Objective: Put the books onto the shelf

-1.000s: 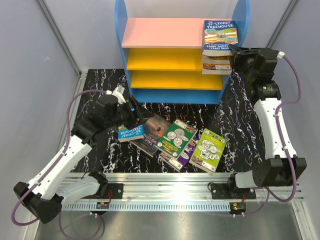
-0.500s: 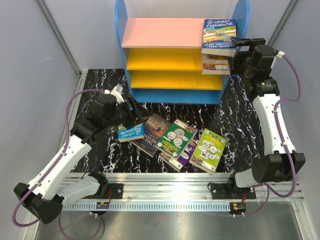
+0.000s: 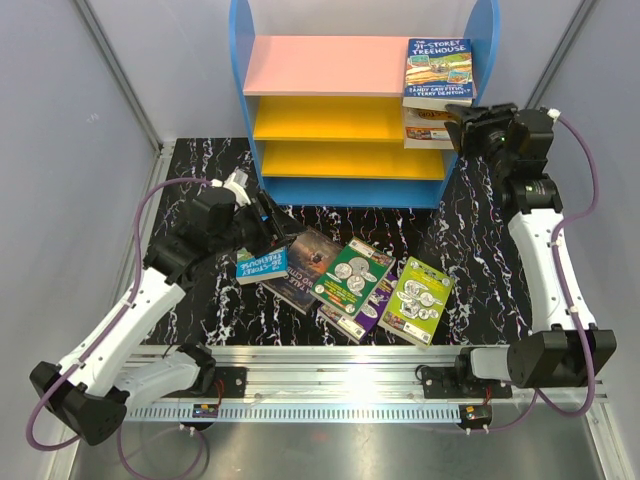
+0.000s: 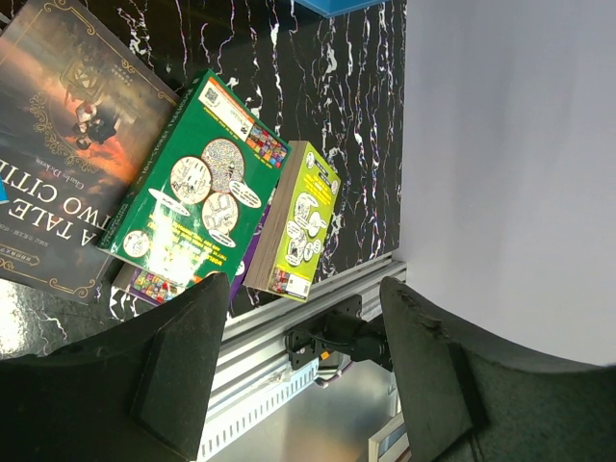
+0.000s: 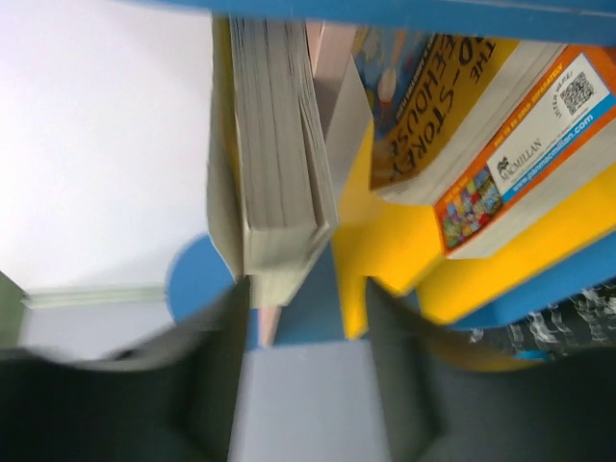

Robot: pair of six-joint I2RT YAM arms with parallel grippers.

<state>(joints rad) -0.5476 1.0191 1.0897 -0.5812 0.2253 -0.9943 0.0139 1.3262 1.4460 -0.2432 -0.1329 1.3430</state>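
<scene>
Shows right gripper [image 3: 456, 127] spread, empty, at three o'clock of blue-sided, pink-and-yellow shelf [image 3: 238, 100]; left gripper [image 4: 303, 287] spread, empty, by colourful paperback books [image 3: 352, 280].

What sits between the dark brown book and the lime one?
The green coin-cover book, its edge over the dark brown book, the lime book beside it. Top view shows it.

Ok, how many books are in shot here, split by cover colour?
Blue "Treehouse" paperbacks: 2
Orange or yellow paperbacks: 2
Dark brown paperback: 1
Green coin-picture paperback: 1
Purple paperback, mostly hidden under the green one: 1
Lime coin-picture paperback: 1
Total: 8
</scene>
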